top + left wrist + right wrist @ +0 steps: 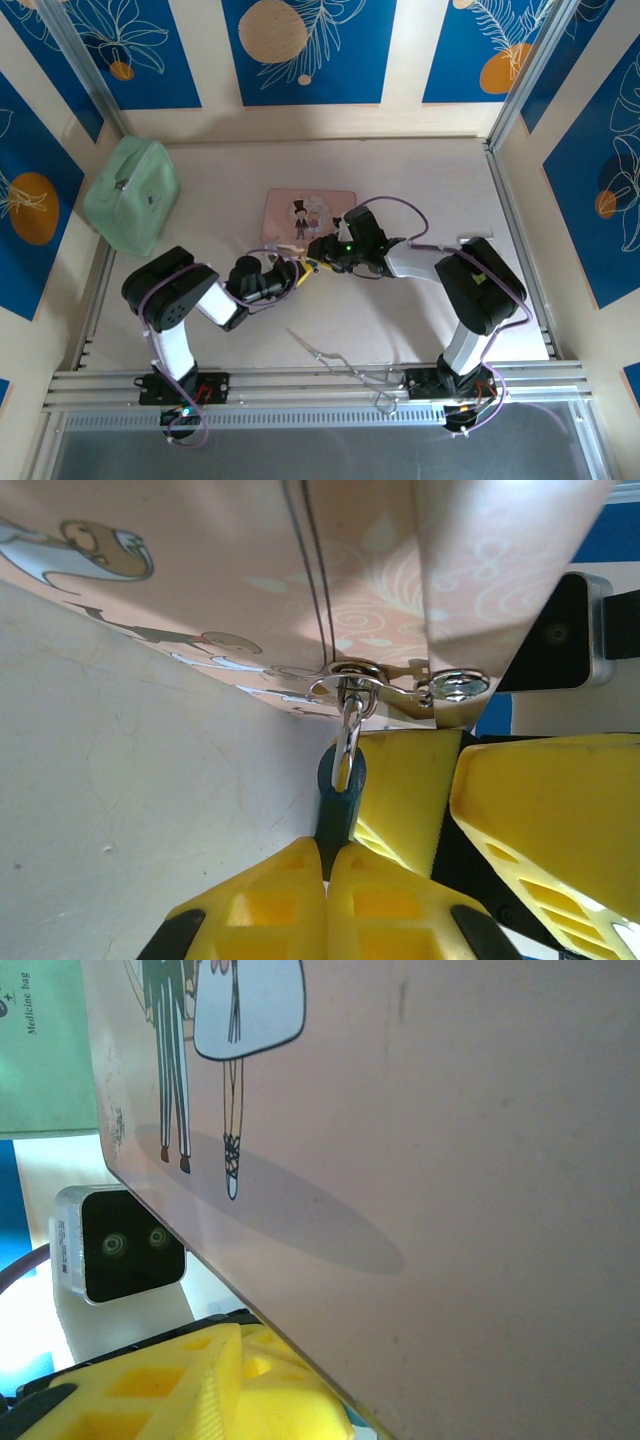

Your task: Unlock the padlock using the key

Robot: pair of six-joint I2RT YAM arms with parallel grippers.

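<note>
Blue-bodied, the tiny silver-shackled padlock [340, 778] hung on the metal clasp [362, 676] of the pink picture box [250, 590] is pinched by the left gripper [326, 865]; it could be knocked askew by the right gripper [450, 772], which is part open.

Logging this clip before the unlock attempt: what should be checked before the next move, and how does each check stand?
1. Left gripper shut on the padlock: ok.
2. Padlock's shackle through the pink box's clasp: ok.
3. Right gripper close beside the padlock: ok.
4. Key in the right gripper: cannot tell.
5. Key lined up with the keyhole: cannot tell, keyhole hidden.
</note>
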